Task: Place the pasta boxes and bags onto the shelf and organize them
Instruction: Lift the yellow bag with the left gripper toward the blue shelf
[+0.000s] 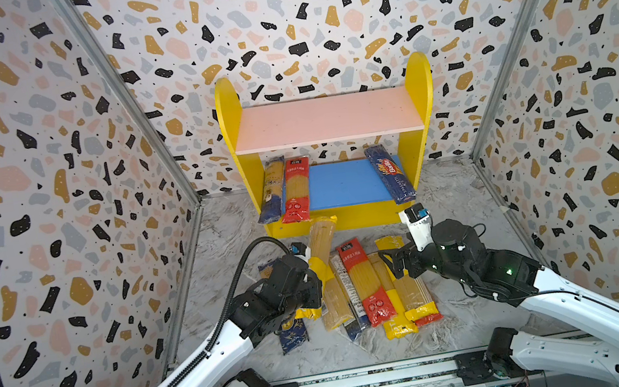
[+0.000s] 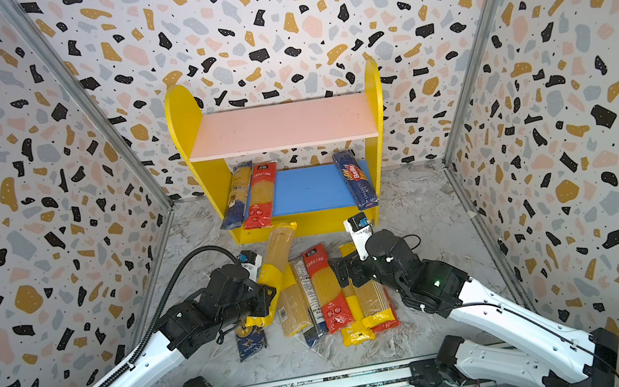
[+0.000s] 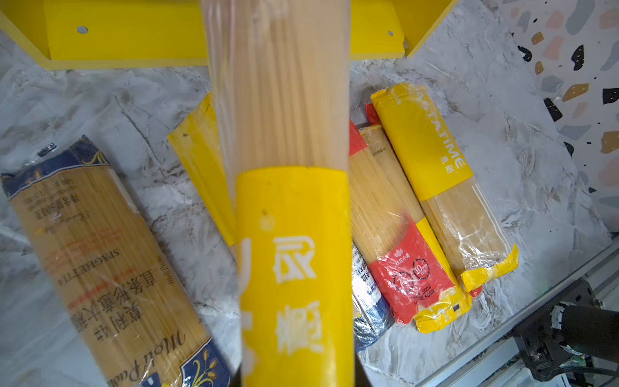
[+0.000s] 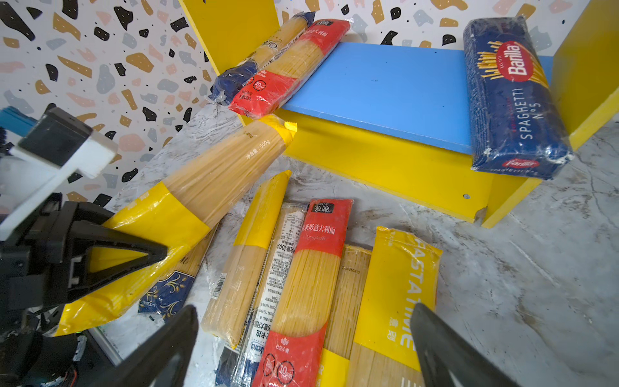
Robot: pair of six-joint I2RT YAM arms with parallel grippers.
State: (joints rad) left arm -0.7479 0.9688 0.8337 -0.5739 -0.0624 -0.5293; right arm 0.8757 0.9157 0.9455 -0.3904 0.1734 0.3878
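Note:
My left gripper (image 1: 314,274) is shut on the yellow band of a clear spaghetti bag (image 1: 322,238), holding it off the floor. The bag's far end points at the front of the shelf (image 1: 232,131). The same bag fills the left wrist view (image 3: 294,234). On the shelf's blue lower board (image 1: 344,182) lie a dark-blue-ended bag (image 1: 271,190), a red-ended bag (image 1: 295,192) and a dark blue Barilla pack (image 1: 391,177). The pink upper board (image 1: 325,118) is bare. My right gripper (image 4: 303,310) hangs open over several packs (image 1: 368,282) lying side by side on the floor.
A dark blue pack (image 1: 291,330) lies on the marble floor (image 1: 447,198) partly under my left arm. Patterned walls (image 1: 45,181) close in the left, right and back. A metal rail (image 1: 370,378) runs along the front edge.

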